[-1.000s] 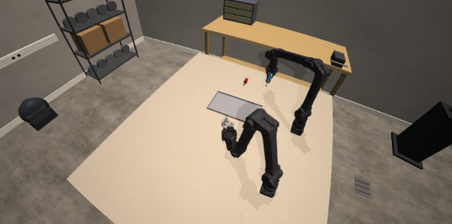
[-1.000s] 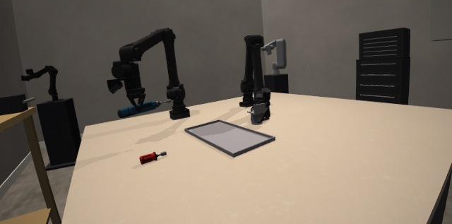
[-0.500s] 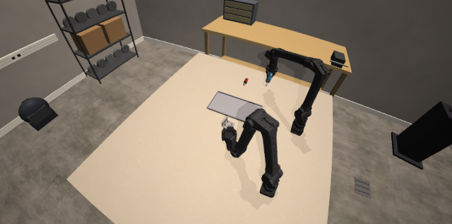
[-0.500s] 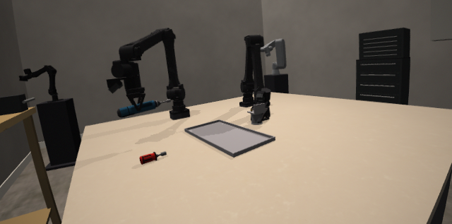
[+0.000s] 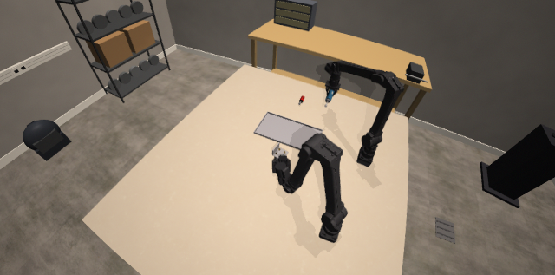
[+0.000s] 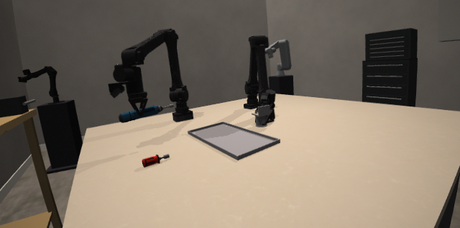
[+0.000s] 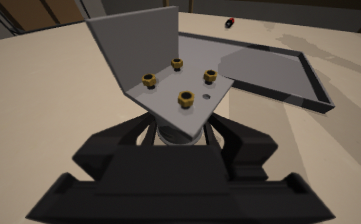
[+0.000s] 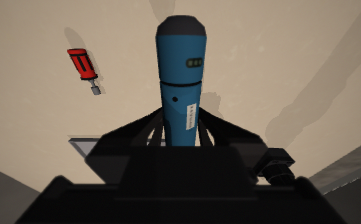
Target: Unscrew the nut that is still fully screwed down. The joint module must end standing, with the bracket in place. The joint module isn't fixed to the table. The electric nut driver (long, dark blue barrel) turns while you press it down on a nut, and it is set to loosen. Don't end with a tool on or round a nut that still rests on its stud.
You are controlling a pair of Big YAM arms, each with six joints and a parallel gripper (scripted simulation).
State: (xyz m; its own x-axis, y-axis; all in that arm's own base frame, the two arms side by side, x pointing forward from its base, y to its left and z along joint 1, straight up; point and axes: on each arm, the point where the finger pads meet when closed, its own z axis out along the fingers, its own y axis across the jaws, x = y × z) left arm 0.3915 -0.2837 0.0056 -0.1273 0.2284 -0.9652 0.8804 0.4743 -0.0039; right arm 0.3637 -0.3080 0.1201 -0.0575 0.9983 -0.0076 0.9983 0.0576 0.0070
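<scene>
The shallow tray (image 5: 282, 128) (image 6: 233, 139) (image 7: 266, 67) holds nothing. Beside it, the left tool (image 5: 279, 155) (image 6: 264, 118) (image 7: 180, 112) pinches the joint module (image 7: 178, 134) under its bracket (image 5: 278, 151) (image 6: 263, 112) (image 7: 181, 97); the right tool (image 5: 330, 93) (image 6: 139, 113) (image 8: 180, 111) pinches the blue nut driver (image 5: 329, 95) (image 6: 140, 110) (image 8: 181, 85) above the desk (image 5: 195, 171) (image 6: 323, 170) (image 7: 31, 100) (image 8: 261, 50).

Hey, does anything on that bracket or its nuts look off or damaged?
No damage shows. On the bracket, the nut nearest the left gripper seems to sit lower than the others, which stand raised.
</scene>
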